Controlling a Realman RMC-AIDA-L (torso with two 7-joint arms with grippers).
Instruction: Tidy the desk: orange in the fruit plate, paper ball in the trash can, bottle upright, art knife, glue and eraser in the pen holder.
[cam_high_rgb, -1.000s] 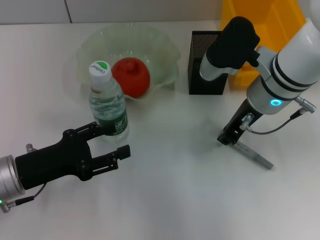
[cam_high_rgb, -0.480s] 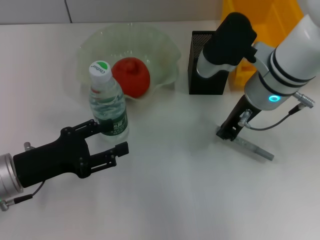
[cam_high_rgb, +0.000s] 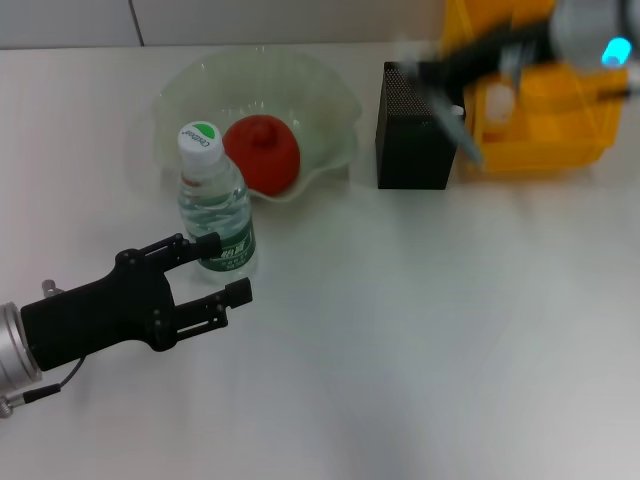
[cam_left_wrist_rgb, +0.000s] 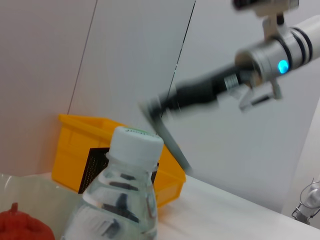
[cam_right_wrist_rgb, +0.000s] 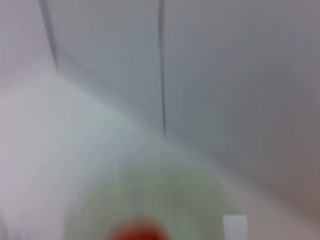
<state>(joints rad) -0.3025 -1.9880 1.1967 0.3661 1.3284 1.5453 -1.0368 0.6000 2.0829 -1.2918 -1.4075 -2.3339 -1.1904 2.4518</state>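
Note:
The bottle (cam_high_rgb: 214, 205) stands upright in front of the fruit plate (cam_high_rgb: 325, 85), which holds the orange (cam_high_rgb: 262, 152). My left gripper (cam_high_rgb: 222, 268) is open and empty, just in front of the bottle's base. My right gripper (cam_high_rgb: 440, 72) is blurred, high over the pen holder (cam_high_rgb: 410, 130). It is shut on the grey art knife (cam_high_rgb: 455, 125), which slants down beside the holder's rim. In the left wrist view the bottle (cam_left_wrist_rgb: 122, 200) is close, with the right gripper (cam_left_wrist_rgb: 160, 106) and the knife (cam_left_wrist_rgb: 172, 142) beyond it. Paper ball, glue and eraser are not visible.
The yellow trash can (cam_high_rgb: 545, 100) stands just to the right of the pen holder; a blurred white shape (cam_high_rgb: 497, 103) shows in it, and I cannot tell what it is. The right wrist view shows only a blurred fruit plate (cam_right_wrist_rgb: 165, 200) and red fruit (cam_right_wrist_rgb: 137, 232).
My right gripper has lifted the art knife off the table at the right and swung it up and back over the pen holder. The left gripper has drifted slightly left.

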